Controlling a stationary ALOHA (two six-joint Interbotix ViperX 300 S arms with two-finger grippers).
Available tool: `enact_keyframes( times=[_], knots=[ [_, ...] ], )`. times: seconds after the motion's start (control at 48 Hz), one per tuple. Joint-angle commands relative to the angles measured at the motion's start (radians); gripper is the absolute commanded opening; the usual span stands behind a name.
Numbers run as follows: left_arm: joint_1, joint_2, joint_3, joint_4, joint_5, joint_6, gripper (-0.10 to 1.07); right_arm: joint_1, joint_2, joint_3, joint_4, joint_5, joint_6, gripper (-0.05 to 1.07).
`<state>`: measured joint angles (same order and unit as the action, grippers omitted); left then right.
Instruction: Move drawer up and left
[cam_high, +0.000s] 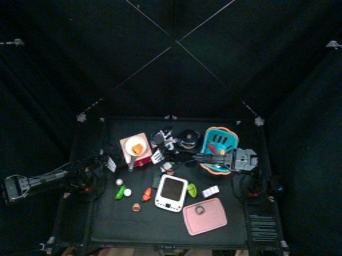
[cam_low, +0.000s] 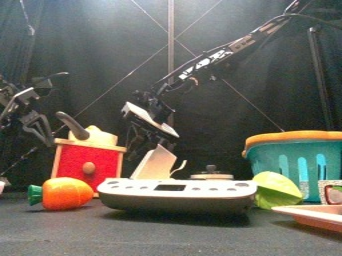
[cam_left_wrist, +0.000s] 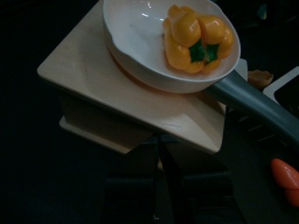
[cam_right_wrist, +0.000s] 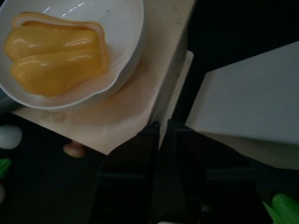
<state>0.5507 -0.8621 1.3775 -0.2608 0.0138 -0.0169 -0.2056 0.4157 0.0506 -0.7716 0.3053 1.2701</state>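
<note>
The drawer (cam_high: 136, 148) stands at the table's back left, a white box with an orange-red face (cam_low: 87, 163) and a pale top (cam_left_wrist: 87, 61). On that top sits a white bowl (cam_left_wrist: 146, 39) holding a yellow pepper (cam_right_wrist: 59, 57). My left gripper (cam_high: 112, 162) comes in from the left, and its fingertips meet the drawer's near lower corner (cam_left_wrist: 158, 162), closed on it. My right gripper (cam_high: 166, 142) reaches across and hangs just right of the drawer (cam_low: 154, 125), over the gap between the drawer's edge (cam_right_wrist: 158, 87) and a white block (cam_right_wrist: 251, 96), holding nothing.
A white device with a dark screen (cam_high: 170, 192) lies at the front middle, beside a pink pad (cam_high: 205, 215). A teal basket (cam_low: 297, 160) stands at the right. A toy carrot (cam_low: 64, 192) and small toy foods lie in front of the drawer.
</note>
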Motion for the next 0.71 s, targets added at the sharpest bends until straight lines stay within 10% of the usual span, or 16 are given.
enact_keyframes(
  times=[0.0, 0.688],
  knots=[
    [-0.003, -0.002, -0.021, -0.002, -0.012, -0.002, 0.48, 0.020, -0.046, -0.011, -0.002, -0.002, 0.002, 0.62],
    [0.000, -0.064, -0.018, -0.055, 0.051, -0.003, 0.47, 0.029, -0.101, 0.025, -0.021, 0.025, 0.000, 0.62]
  ],
)
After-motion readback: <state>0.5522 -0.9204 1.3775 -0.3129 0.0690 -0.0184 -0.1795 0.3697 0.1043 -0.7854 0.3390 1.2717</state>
